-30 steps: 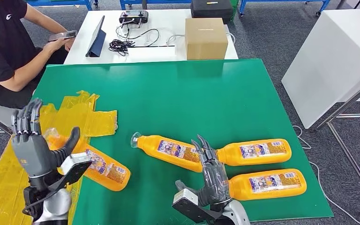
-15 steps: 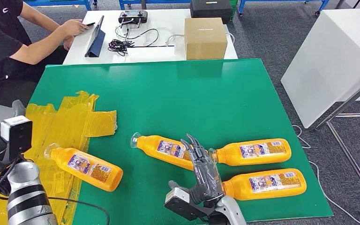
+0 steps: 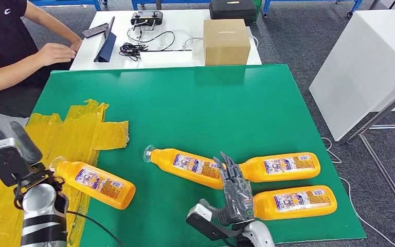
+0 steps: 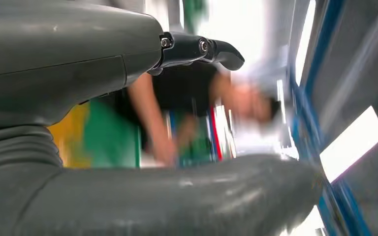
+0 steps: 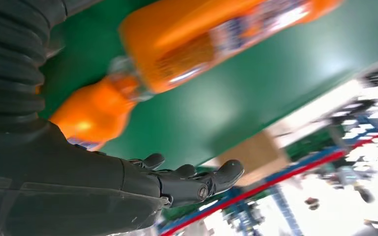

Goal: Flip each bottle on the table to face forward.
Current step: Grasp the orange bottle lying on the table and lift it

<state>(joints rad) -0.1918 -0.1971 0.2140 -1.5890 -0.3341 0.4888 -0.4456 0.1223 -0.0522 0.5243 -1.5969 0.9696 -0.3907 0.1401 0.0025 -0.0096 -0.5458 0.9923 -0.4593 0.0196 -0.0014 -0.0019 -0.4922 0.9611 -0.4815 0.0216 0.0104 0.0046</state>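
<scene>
**Inspector:** Bottles first. Where do they lie?

**Robot:** Four orange bottles lie on their sides on the green counter [image 3: 195, 103]. The left bottle [image 3: 95, 183] rests at the edge of the yellow sheeting [image 3: 77, 128], label showing. The middle bottle [image 3: 185, 165] lies slanted, its cap toward the sheeting. The upper right bottle [image 3: 280, 166] and lower right bottle [image 3: 293, 200] lie parallel, labels up, necks toward my right robot hand [image 3: 236, 193].

**Inspector:** State of that right robot hand?

**Robot:** Fingers extended and apart, gripping nothing. It stands among the necks of the two right bottles and the base of the middle one; whether it touches any of them I cannot tell.

**Inspector:** And the left?

**Robot:** A second ago my left robot hand was raised, spread over the left bottle. It has since swung off the counter to the side. The left wrist view shows the left robot hand [image 4: 103, 98] with thumb and finger apart and nothing between them.

**Inspector:** Has any bottle moved?

**Robot:** The left bottle has shifted slightly. The other three lie as they did a second ago.

**Inspector:** Meaning for the task?

**Robot:** In my judgement the left bottle is finished with, and the right cluster is next. Crowded necks risk knocking a neighbour.

**Inspector:** Anything else?

**Robot:** A person [image 3: 5, 56] sits at the white table behind.
</scene>
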